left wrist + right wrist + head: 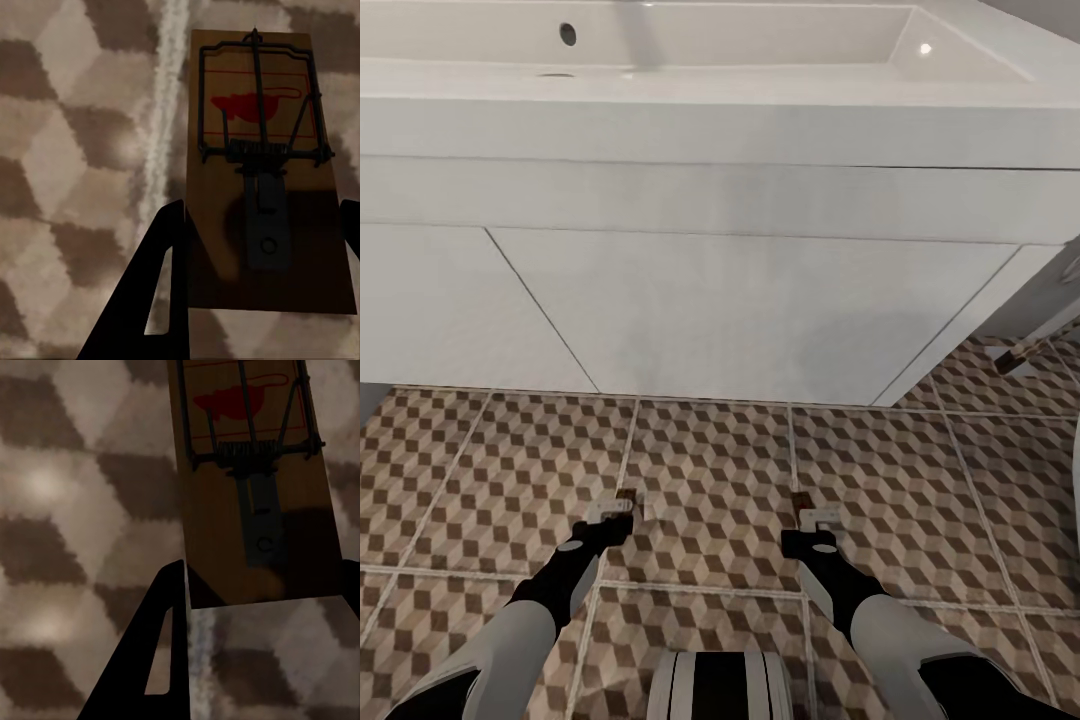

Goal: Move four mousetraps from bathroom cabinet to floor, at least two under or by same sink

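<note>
Left end effector [259,247] clamped on a mousetrap [259,172]; right end effector [259,592] likewise on a second mousetrap [251,487]. Both boards held by the long edges, low over the bathroom floor [710,480]. I judge them light, stiff, with fragile wire springs. Ahead, sink [710,200]; underside hidden.

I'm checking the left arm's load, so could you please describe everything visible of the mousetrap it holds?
The mousetrap is a flat brown wooden-looking board with a red mouse print, a dark wire frame, a coil spring and a grey metal tab. It sits between the left gripper fingers, above the cube-patterned bathroom floor, beside a pale grout line. In the head view it pokes out as a small brown end in front of the sink.
</note>
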Available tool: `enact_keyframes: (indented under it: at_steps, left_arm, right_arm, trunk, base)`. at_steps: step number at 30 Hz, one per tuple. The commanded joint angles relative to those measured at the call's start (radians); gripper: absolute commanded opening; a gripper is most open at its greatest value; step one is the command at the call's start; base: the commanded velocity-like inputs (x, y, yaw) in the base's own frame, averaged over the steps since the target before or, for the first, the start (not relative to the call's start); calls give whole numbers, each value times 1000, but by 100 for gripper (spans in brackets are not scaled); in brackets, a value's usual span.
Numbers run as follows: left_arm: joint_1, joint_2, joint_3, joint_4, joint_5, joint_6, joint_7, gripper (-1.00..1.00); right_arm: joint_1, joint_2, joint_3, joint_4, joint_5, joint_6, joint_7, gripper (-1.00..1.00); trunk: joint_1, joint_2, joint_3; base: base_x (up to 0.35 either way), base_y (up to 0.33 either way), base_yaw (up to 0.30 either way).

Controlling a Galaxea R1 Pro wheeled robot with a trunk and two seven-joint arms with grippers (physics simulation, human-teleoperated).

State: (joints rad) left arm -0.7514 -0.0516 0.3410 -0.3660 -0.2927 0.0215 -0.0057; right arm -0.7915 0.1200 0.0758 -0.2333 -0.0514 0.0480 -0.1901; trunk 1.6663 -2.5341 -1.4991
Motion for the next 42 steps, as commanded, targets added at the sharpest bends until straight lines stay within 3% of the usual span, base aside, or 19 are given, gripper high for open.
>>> enact_keyframes:
  at_steps: [1, 20, 28, 42]
  left_arm:
    - [0, 0, 7, 1, -10, 3, 1, -100]
    - [0, 7, 9, 29, -6, 5, 0, -100]
    - [-1, 25, 10, 49, -4, 5, 1, -100]
    - [-12, 26, 11, 51, -5, 2, 1, -100]
  right_arm:
    - [0, 0, 8, -1, -6, 4, -7, -100]
    - [0, -12, 7, -5, -4, -16, -12, -100]
    - [0, -10, 7, -18, -4, -40, -11, -100]
    - [0, -7, 7, -44, -4, -41, -11, -100]
  trunk:
    - [0, 0, -1]
    - [0, 0, -1]
    - [0, 0, -1]
    - [0, 0, -1]
  base:
    - [0, 0, 0]
    - [0, 0, 0]
    - [0, 0, 0]
    - [0, 0, 0]
